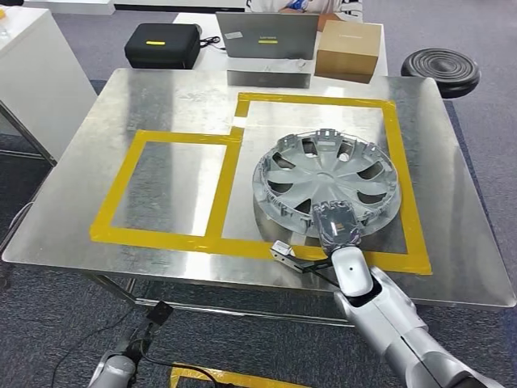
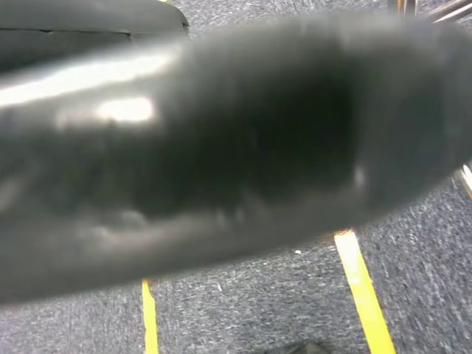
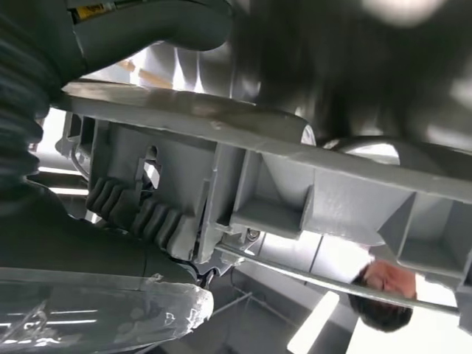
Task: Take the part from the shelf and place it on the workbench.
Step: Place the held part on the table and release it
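Grasping the near rim of the wheel cover (image 1: 327, 179), right hand (image 1: 336, 224) still has it raised off the workbench (image 1: 153, 97) inside the yellow tape outline (image 1: 407, 210), so only lowering, release and retreat look left.

part: grey round wheel cover (image 1: 327, 182), spoked | pose: tilted, near rim raised, ribbed inner side up | place: workbench (image 1: 153, 105), inside right yellow-taped rectangle | near rim under right hand (image 1: 335, 222)

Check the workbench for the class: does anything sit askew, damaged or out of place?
Nothing looks damaged. The hubcap is inside the right taped rectangle, with the right hand holding up its near rim. Its rim nears the tape's right side but does not clearly cross it.
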